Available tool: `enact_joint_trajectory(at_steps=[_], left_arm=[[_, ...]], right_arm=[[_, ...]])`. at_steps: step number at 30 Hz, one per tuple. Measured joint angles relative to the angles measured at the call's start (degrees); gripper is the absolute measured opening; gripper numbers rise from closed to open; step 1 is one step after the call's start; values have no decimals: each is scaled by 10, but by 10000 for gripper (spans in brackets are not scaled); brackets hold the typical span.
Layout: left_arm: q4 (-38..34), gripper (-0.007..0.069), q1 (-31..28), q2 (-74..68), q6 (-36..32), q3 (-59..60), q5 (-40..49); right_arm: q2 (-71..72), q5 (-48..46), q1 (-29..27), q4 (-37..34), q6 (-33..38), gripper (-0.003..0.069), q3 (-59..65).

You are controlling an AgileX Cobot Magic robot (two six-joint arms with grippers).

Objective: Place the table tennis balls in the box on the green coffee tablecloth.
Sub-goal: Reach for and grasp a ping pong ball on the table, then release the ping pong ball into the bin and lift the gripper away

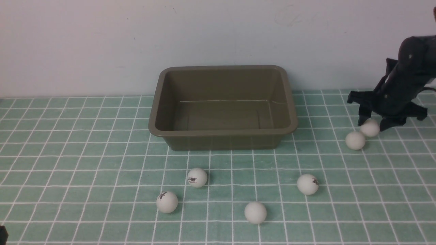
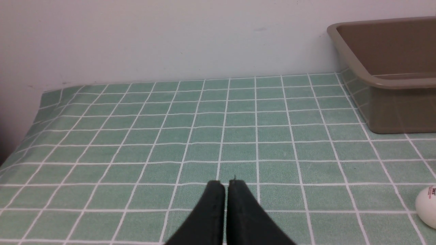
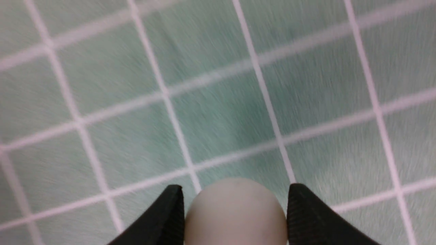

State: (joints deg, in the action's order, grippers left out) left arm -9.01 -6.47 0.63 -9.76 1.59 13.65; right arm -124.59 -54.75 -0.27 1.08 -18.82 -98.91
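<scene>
The olive-brown box (image 1: 223, 141) stands empty at the back middle of the green coffee tablecloth (image 1: 85, 153). Several white table tennis balls lie on the cloth in front of it: one (image 1: 197, 177), one (image 1: 167, 201), one (image 1: 255, 212) and one (image 1: 307, 184). Another ball (image 1: 355, 140) lies right of the box. My right gripper (image 1: 373, 124) points down at the far right with its fingers against both sides of a ball (image 1: 370, 128). That ball (image 3: 235, 214) fills the gap of the right gripper (image 3: 235, 188). My left gripper (image 2: 226, 183) is shut and empty, well above the cloth.
A pale wall runs right behind the box. The cloth's left edge (image 2: 41, 102) drops off beside the wall. In the left wrist view the box (image 2: 385, 85) is at the far side and one logo ball (image 2: 427, 206) lies near the frame edge.
</scene>
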Motion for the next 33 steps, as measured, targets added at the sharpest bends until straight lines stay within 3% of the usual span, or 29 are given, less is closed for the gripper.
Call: enact_joint_trajectory(at_steps=[8,14,19,23,33], left_arm=[[0,-4,0,0,0,0,0],[0,-4,0,0,0,0,0],[0,-4,0,0,0,0,0],[0,-4,0,0,0,0,0],[0,-4,0,0,0,0,0]], right_arm=[[0,-47,0,-58,62,353,-101],[0,-106,19,-231,181,353,-178],[0,-121,78,-348,291,353,-183],[-1,-103,128,-346,323,353,-183],[-40,-70,184,-293,330,353,-183]])
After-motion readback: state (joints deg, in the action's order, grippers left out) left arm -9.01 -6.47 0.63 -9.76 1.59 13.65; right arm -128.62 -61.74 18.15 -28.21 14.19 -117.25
